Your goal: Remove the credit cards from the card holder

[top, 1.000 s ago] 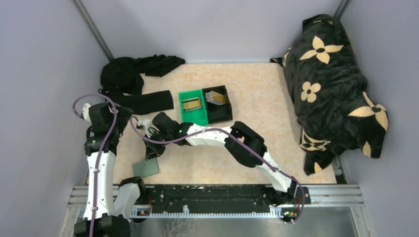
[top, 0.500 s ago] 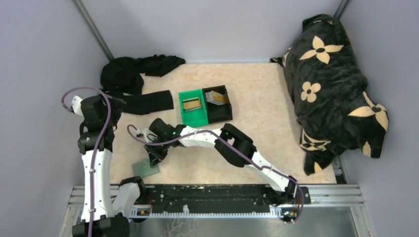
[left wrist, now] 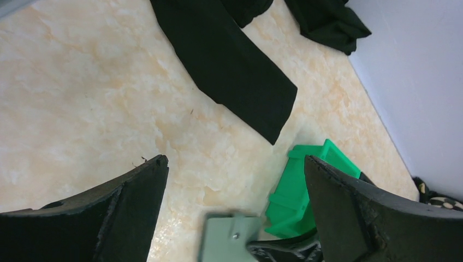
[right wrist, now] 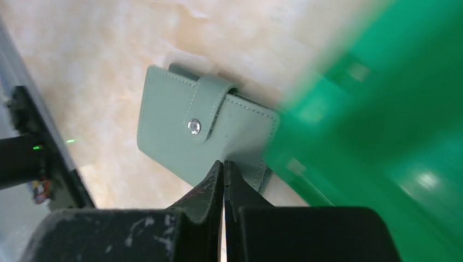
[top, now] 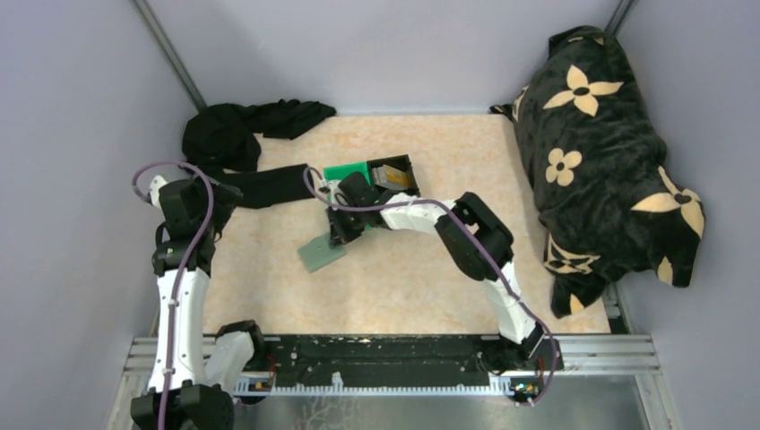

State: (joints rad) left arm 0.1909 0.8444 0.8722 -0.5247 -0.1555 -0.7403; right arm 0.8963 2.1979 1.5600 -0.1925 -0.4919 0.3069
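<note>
The card holder (top: 320,254), a closed grey-green wallet with a snap tab, lies flat just in front of the green bin (top: 343,170). It also shows in the right wrist view (right wrist: 180,128) and, blurred, in the left wrist view (left wrist: 228,239). My right gripper (top: 339,235) (right wrist: 224,162) is shut, its tips resting on the holder's top face with nothing between them. A tan-grey credit card (top: 388,176) lies in the black bin (top: 405,190). My left gripper (top: 215,195) (left wrist: 235,164) hangs open and empty to the left, above the table.
Black clothes (top: 240,136) and a black strip of cloth (top: 269,184) (left wrist: 235,65) lie at the back left. A large black pillow with cream flowers (top: 600,152) fills the right side. The green bin (left wrist: 308,188) (right wrist: 382,109) stands right beside the holder. Grey walls close in on three sides.
My right gripper has swung from the near left up toward the green bin, and the card holder has slid along with it. The right arm now covers most of the green bin. The left arm has shifted only slightly.
</note>
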